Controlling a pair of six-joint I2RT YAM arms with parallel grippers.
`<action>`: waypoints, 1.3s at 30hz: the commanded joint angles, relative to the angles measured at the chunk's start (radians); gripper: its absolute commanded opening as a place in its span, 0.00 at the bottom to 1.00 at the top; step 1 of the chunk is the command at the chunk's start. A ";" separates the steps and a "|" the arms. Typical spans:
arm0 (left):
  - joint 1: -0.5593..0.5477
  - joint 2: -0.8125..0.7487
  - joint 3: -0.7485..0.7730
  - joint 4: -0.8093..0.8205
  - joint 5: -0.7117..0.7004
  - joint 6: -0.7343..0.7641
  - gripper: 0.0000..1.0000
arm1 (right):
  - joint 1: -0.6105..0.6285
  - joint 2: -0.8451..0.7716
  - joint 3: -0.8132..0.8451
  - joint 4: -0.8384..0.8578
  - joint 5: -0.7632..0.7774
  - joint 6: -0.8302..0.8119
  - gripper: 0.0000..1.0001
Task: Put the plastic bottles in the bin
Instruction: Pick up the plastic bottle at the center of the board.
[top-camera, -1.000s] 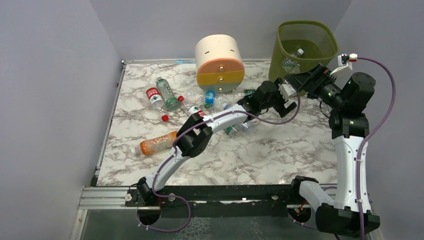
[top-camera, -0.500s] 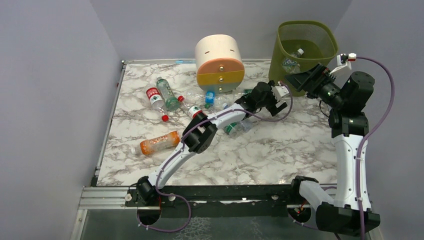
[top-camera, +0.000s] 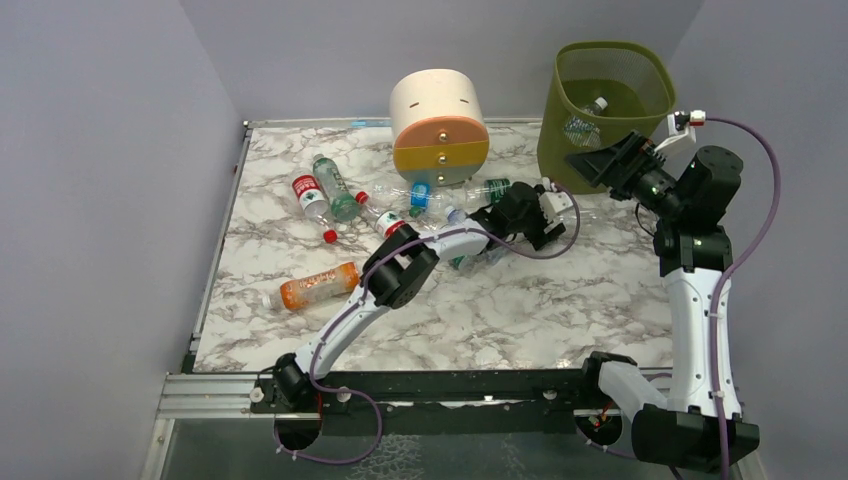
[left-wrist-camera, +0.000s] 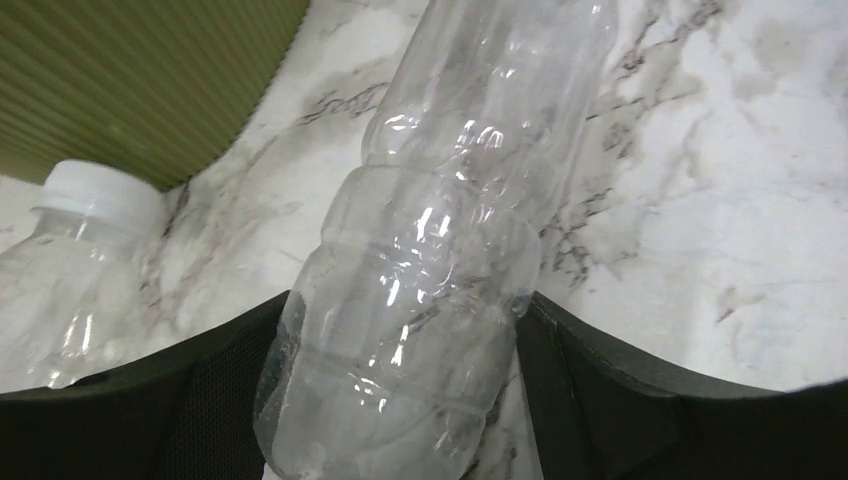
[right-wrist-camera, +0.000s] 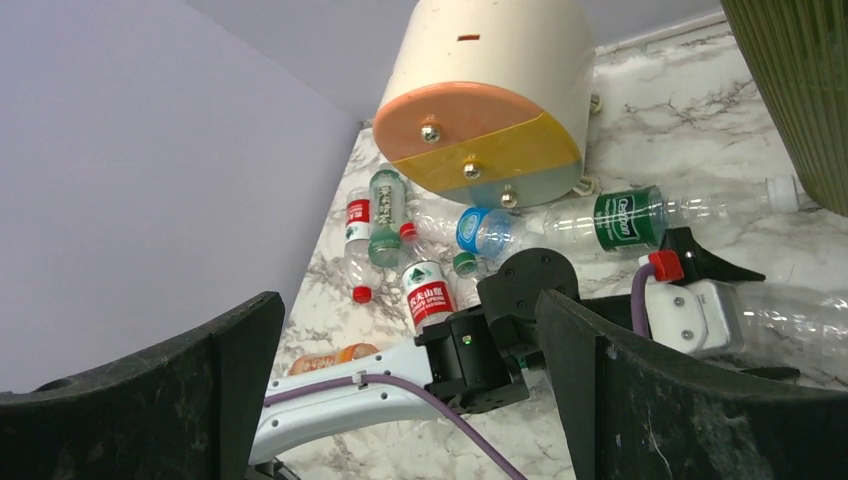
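Observation:
My left gripper (top-camera: 548, 205) is low over the table near the foot of the olive mesh bin (top-camera: 610, 90). It is shut on a clear label-less bottle (left-wrist-camera: 450, 250) that lies along the marble; the bottle fills the gap between both fingers. The bottle also shows in the right wrist view (right-wrist-camera: 790, 320). A green-label bottle (right-wrist-camera: 620, 215) with a white cap (left-wrist-camera: 90, 230) lies just beside it. My right gripper (top-camera: 590, 160) hangs open and empty in front of the bin, above the left gripper. One bottle (top-camera: 585, 120) lies inside the bin.
The cream, orange and yellow drawer unit (top-camera: 440, 125) stands at the back centre. Several bottles lie to its left and front: a red-label one (top-camera: 310, 195), a green one (top-camera: 335, 188), a blue-capped one (top-camera: 420, 192). An orange-label bottle (top-camera: 318, 286) lies left of the left arm.
My left gripper has drawn back from the bin, leftward and down to the table. My right gripper has pulled slightly away from it, staying open.

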 joint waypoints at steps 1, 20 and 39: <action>-0.033 -0.046 -0.029 -0.006 0.015 -0.017 0.77 | -0.002 -0.021 -0.019 0.030 -0.031 0.001 1.00; -0.040 -0.412 -0.488 0.111 -0.068 -0.087 0.51 | -0.002 -0.028 0.033 -0.001 -0.012 0.014 1.00; -0.049 -0.971 -1.034 0.172 -0.219 -0.203 0.51 | -0.002 0.047 0.138 -0.092 0.048 -0.061 1.00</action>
